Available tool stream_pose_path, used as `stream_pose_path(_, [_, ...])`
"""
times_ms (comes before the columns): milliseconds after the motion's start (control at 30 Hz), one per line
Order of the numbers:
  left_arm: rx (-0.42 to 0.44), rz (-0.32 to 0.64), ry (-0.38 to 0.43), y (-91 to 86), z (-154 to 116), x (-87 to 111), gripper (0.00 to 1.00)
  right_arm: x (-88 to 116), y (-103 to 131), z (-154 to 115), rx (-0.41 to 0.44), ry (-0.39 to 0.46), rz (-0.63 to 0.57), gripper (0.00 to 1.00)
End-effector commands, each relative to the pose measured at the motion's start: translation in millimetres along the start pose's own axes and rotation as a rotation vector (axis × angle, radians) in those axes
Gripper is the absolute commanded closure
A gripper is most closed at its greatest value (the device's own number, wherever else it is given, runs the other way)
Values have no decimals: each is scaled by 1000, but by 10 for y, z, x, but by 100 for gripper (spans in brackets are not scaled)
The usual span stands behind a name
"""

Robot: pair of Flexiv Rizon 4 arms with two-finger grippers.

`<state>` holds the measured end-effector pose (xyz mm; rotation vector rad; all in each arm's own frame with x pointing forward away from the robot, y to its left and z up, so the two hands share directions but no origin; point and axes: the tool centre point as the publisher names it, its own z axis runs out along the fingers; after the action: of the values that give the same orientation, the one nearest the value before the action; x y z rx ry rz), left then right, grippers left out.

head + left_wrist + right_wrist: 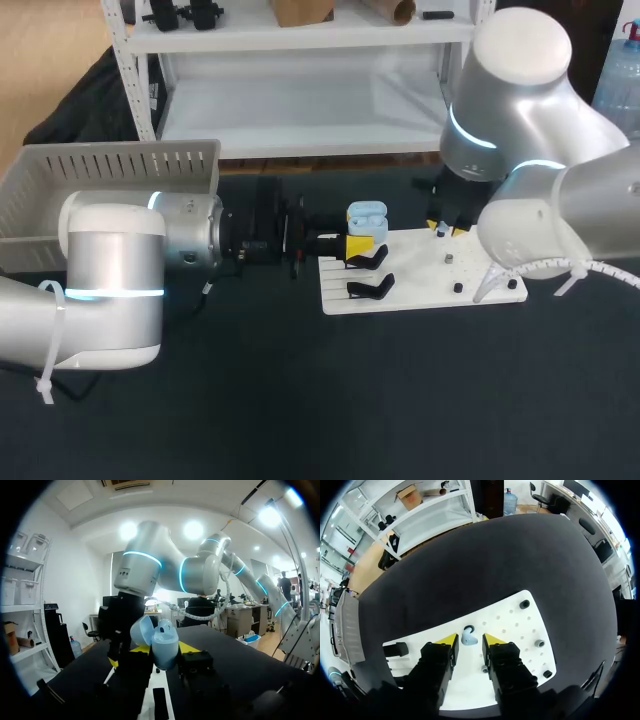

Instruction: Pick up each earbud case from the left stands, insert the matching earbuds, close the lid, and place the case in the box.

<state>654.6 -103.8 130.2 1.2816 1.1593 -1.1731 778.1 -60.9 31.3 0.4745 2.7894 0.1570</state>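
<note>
**A:** How much room was there around the work on the desk (300, 420)?

**B:** The white board (420, 295) lay right of the middle, well back from the desk's near edge, with a broad stretch of dark surface in front of it. The left arm (110, 270) came in low across the desk's left side, between the box (110, 165) and the board's left edge.

**A:** And the box?

**B:** It stood at the desk's far left corner, a pale slatted crate. The left arm hid part of its inside, so I could not tell what it held.

**A:** Where was the case?

**B:** The light blue case (367, 218) was over the board's far left corner, its lid tipped open. The left end effector (165, 649) pinched it, a yellow tip against each side. An earbud already sat in it. The black stands (372, 287) were on the board's left edge, one just under the case, the other nearer.

**A:** What about the other arm?

**B:** The right end effector (469, 640) hung over the board near its far edge, right of the case, with its fingers spread. A light blue earbud (468, 638) stood in a small dark peg on the board between the yellow tips, and neither tip touched it.

**A:** Anything else on the board?

**B:** A few small dark pegs (538, 643) stood towards its right edge, apart from the earbud.
</note>
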Motion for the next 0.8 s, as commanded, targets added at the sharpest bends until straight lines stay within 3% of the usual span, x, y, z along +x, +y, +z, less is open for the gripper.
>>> stream_pose_path(33, [-7,1,0,-15,5,-1,100,-7,14,13,6,2,1,70])
stream_pose_path(200, [-7,1,0,-15,5,-1,100,-8,18,25,12,5,-4,74])
stream_pose_path(233, [-7,1,0,-15,5,-1,100,-9,18,26,13,6,-4,78])
stream_pose_path(267, [-7,1,0,-15,5,-1,100,-9,17,26,13,6,-4,92])
stream_pose_path(300, [-7,1,0,-15,5,-1,100,-9,16,25,14,7,-4,98])
stream_pose_path(333, [-7,1,0,-15,5,-1,100,-10,15,25,15,8,-4,100])
stream_pose_path(800, [-7,1,0,-15,5,-1,100,9,-64,-193,12,-18,-5,100])
